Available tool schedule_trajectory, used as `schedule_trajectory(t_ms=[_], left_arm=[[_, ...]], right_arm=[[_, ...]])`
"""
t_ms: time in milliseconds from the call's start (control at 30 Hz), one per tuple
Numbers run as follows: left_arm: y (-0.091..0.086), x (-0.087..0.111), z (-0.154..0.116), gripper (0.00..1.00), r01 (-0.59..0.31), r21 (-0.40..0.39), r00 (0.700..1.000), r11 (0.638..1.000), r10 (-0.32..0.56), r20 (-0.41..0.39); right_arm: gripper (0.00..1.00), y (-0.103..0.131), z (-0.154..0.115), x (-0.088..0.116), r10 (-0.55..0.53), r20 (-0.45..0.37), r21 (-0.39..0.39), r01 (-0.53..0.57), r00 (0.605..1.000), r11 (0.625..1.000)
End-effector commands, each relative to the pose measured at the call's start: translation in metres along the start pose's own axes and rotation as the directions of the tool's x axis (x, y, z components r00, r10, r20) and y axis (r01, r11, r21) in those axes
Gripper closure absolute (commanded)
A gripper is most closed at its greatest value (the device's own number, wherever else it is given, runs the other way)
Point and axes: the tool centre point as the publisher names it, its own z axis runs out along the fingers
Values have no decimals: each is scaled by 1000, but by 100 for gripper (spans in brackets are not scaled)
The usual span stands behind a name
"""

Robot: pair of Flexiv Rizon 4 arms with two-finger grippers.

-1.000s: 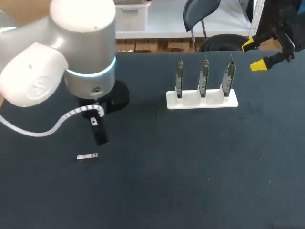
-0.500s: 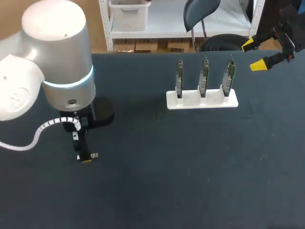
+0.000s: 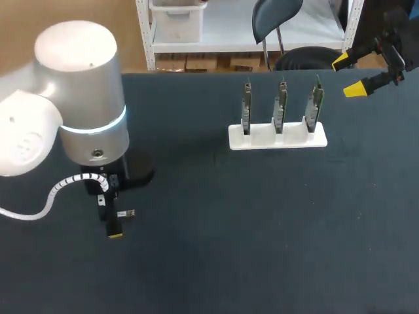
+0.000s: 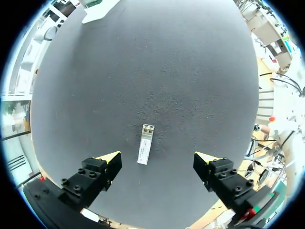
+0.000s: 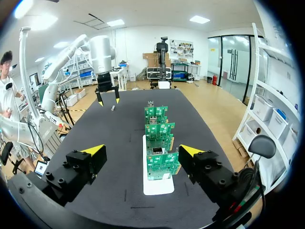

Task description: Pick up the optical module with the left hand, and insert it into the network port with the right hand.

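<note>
The optical module [image 3: 126, 213], a small silver bar, lies flat on the dark table at the left. My left gripper [image 3: 112, 214] hangs right over it, pointing down. In the left wrist view the optical module [image 4: 145, 150] lies between the open fingers of the left gripper [image 4: 157, 157], touching neither. My right gripper [image 3: 348, 74] stands open at the far right edge, behind the board rack. In the right wrist view, the right gripper [image 5: 142, 150] is open and empty, with the rack just ahead of it.
A white rack [image 3: 277, 139] holds three upright green circuit boards [image 3: 281, 104] at the back middle of the table. The same circuit boards [image 5: 158, 143] stand in a row ahead of my right gripper.
My left arm has swung left and toward the table's front, bringing its open gripper over the module. The right arm has not moved.
</note>
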Motion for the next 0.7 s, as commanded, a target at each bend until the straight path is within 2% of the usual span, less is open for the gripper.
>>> schedule_trajectory(t_ms=[33,333,700], left_arm=[[5,1,8,0,-5,10,1000,1000,5,7],[10,8,21,0,-18,24,1000,1000,18,-3],[19,7,29,0,-38,23,999,999,38,9]], right_arm=[[0,2,0,0,-1,1,4,1,1000,1000],[0,2,0,0,-1,1,4,1,1000,1000],[0,2,0,0,-1,1,4,1,1000,1000]])
